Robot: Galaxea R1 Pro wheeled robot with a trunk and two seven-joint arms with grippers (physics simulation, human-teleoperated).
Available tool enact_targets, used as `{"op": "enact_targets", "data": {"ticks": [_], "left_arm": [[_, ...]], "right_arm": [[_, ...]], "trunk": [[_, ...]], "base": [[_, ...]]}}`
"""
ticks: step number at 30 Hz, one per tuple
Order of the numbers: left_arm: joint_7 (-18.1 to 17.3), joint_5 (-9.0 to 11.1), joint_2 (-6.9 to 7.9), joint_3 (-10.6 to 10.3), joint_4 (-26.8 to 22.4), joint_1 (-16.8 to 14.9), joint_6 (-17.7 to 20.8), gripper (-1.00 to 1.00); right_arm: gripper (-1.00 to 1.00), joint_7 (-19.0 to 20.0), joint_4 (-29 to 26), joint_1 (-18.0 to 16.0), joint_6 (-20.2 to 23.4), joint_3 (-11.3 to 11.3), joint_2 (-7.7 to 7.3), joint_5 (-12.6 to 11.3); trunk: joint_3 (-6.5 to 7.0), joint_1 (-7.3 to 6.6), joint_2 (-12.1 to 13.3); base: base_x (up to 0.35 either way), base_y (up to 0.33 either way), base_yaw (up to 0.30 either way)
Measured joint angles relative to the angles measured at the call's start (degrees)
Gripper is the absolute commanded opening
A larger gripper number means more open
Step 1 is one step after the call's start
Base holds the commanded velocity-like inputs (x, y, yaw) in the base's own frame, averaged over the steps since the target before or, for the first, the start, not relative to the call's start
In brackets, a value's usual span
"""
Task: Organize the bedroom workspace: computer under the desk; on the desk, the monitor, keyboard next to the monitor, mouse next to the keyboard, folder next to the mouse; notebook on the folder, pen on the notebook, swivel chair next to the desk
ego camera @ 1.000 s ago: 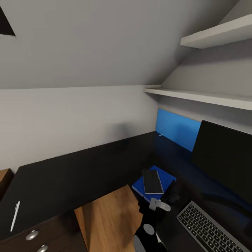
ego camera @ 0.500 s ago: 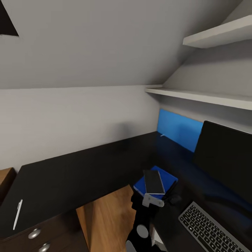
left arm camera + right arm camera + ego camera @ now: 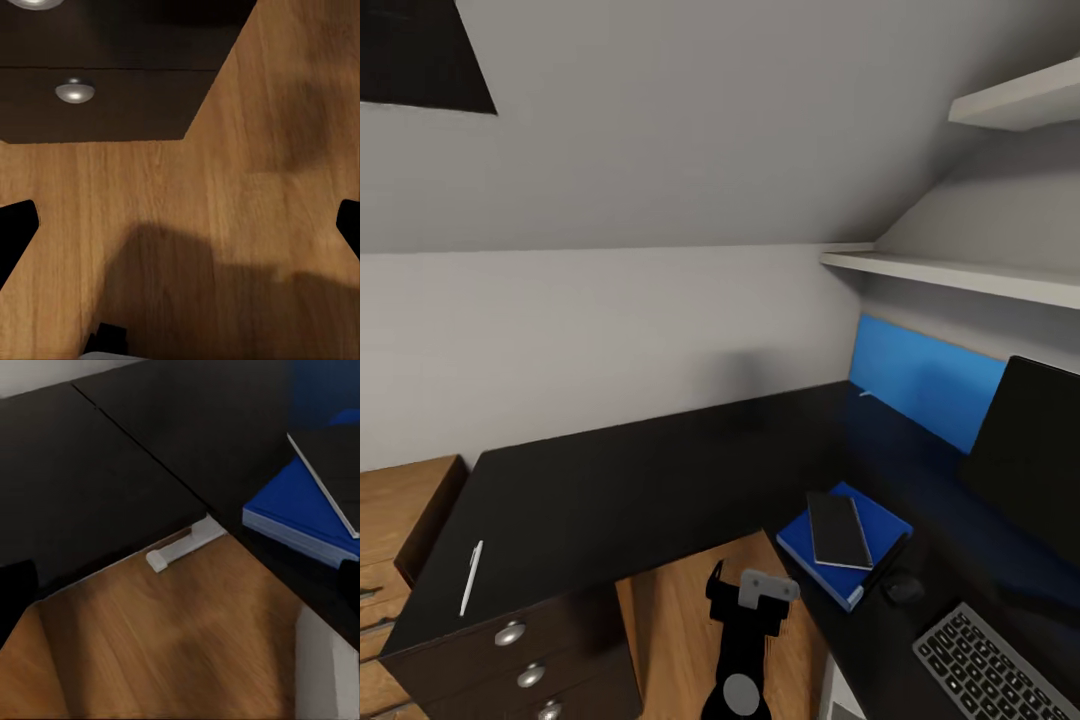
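Note:
On the black desk (image 3: 640, 480) the blue folder (image 3: 860, 570) lies with the dark-grey notebook (image 3: 838, 530) on top of it. The small black mouse (image 3: 903, 587) sits just beside the folder, then comes the keyboard (image 3: 990, 665), with the monitor (image 3: 1040, 455) behind them. The pale pen (image 3: 470, 578) rests alone at the desk's far left end, above the drawers. My right arm (image 3: 743, 640) stands over the floor gap, left of the folder (image 3: 300, 514) and apart from it. The right gripper (image 3: 180, 592) is open and holds nothing. Above the floor by the drawers, the left gripper (image 3: 180, 232) is also open and holds nothing.
A three-drawer unit with silver knobs (image 3: 510, 632) stands under the desk's left end, with a light-wood chest (image 3: 390, 540) beyond it. A blue wall panel (image 3: 925, 380) and white shelves (image 3: 960, 275) lie behind the monitor. Wood floor (image 3: 680, 630) shows in the desk's inner corner.
The camera has swung left, so everything sits further right in the picture. The right arm has drawn back from the folder's edge over the floor. The notebook stays on the folder.

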Motion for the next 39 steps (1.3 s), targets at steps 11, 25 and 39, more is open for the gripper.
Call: {"op": "enact_targets", "data": {"ticks": [11,25,39], "left_arm": [[0.0,0.0,0.0,0.0,0.0,0.04,-0.05,1.0],[0.0,0.0,0.0,0.0,0.0,0.04,-0.06,1.0],[0.0,0.0,0.01,0.05,0.0,0.02,-0.06,1.0]], "right_arm": [[1.0,0.1,1.72,0.0,-0.01,2.45,0.0,0.11],[1.0,0.17,3.09,0.0,-0.15,5.16,0.0,0.22],[1.0,0.18,3.15,0.0,-0.16,5.6,0.0,0.22]], "trunk": [[0.0,0.0,0.0],[0.0,0.0,0.0],[0.0,0.0,0.0]], "base": [[0.0,0.0,0.274],[0.0,0.0,0.274],[0.0,0.0,0.274]]}}
